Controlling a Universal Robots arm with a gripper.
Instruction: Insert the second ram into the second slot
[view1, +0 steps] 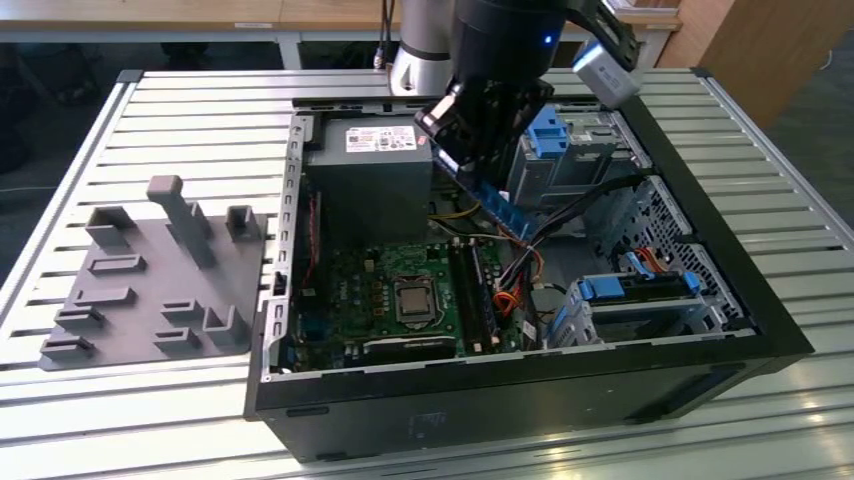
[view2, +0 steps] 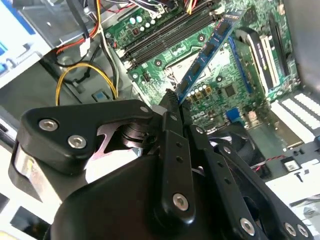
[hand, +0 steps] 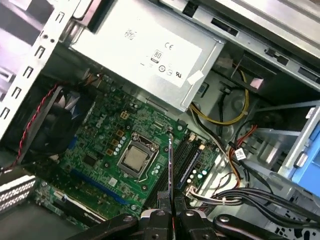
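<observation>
Right, had gripper (hand: 172, 206) clamped shut on second ram (view2: 207, 50), stick jutting beyond fingertips, hanging clear above slots (hand: 189, 159) on motherboard (hand: 100, 150). Not yet seated, I judged; insertion left.

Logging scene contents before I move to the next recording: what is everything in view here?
ram: one, dark blue, tilted above the motherboard, in the hand
slots: one bank, black, beside the CPU socket
case: one, black, open, on the table
motherboard: one, green, case floor
CPU socket: one, silver, mid-motherboard
power supply: one, grey, inside the case
brackets: two, bright blue, case side at the exterior view's right
fan: one, black, beside the motherboard
cables: several, black, yellow, red, inside the case
fixture: one, grey, on the table at the exterior view's left
table: one, pale, slatted
arm: one, black and silver, above the case
hand: one, black, shut on the ram
</observation>
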